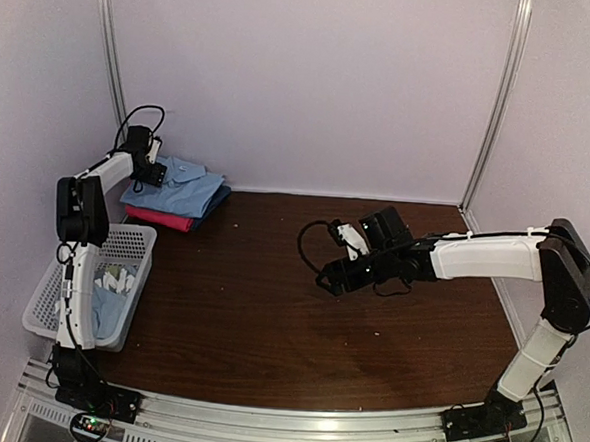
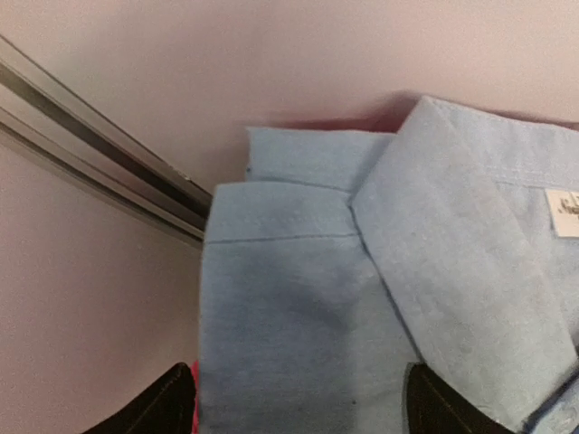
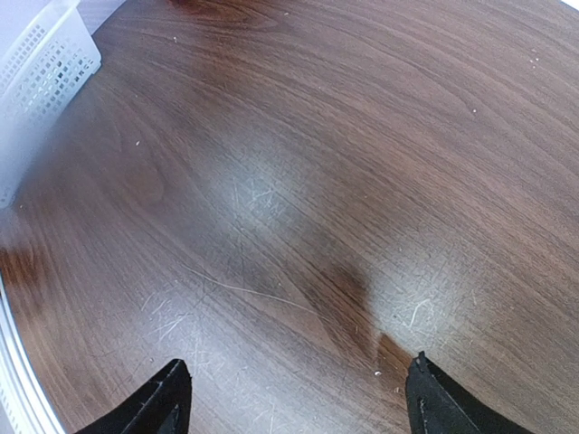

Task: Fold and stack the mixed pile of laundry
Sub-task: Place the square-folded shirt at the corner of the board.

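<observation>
Folded blue shirt (image 2: 362, 298) beneath left claw (image 2: 298, 402)

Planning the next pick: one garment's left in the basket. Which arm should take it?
Left, probably. The basket sits on the left arm's side, light blue garment inside. Left gripper is open above the folded stack, holding nothing. Right gripper, also open, hovers over the table, farther away.

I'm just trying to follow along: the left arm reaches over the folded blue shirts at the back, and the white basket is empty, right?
Not quite: the white basket is not empty. The top view shows a light blue garment with white print lying in it. The left gripper does hang over the folded blue shirts at the back.
</observation>
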Tool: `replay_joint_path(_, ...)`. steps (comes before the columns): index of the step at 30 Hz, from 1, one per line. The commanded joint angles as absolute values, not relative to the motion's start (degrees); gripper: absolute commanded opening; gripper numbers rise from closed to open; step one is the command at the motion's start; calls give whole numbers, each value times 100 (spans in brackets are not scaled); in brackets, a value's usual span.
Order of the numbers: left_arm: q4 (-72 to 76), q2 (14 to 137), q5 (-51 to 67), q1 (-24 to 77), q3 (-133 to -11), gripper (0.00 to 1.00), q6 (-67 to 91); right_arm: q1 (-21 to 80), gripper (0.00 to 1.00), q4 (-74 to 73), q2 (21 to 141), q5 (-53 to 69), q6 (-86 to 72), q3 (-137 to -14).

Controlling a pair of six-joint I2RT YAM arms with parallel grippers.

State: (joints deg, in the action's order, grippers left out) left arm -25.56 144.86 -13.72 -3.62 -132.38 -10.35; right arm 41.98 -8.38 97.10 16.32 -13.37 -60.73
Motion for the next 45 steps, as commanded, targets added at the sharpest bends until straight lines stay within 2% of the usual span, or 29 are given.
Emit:
replay_joint_path(1, -2746, 14420, 86, -655, -13189, 87, 246, 4159, 82, -821, 9808, 1744, -1324, -6210)
replay_joint_path(4, -2525, 14424, 570, -864, -13106, 97, 881, 4159, 82, -826, 9804, 1801, -1340, -6202)
replay_joint_path(9, -2322, 14609, 577, -1018, -13103, 98, 1406, 4162, 82, -757, 9730, 1797, -1362, -6077)
replay_joint_path(13, -2596, 15053, 1009, -1212, -13504, 97, 2001, 4162, 82, -751, 9725, 1810, -1372, -6050)
replay_joint_path(17, -2437, 15095, 1624, -1250, -13199, 98, 2266, 4163, 82, -738, 9672, 1759, -1355, -6013)
replay_joint_path(22, -2300, 14836, 1743, -1185, -12584, 98, 2390, 4159, 82, -722, 9688, 1802, -1336, -6037)
replay_joint_path(29, -2212, 14044, 1512, -944, -11440, 83, 2504, 4159, 81, -625, 9578, 1835, -1370, -5924)
replay_joint_path(37, -1855, 12923, 1174, -666, -9723, 77, 2938, 4161, 81, -586, 9360, 1835, -1366, -5711)
replay_joint_path(41, -1840, 12573, 897, -655, -9454, 83, 3051, 4158, 81, -596, 9268, 1860, -1371, -5647)
replay_joint_path(45, -2564, 12475, 343, -631, -10115, 95, 2728, 4157, 82, -566, 9100, 1853, -1384, -5573)
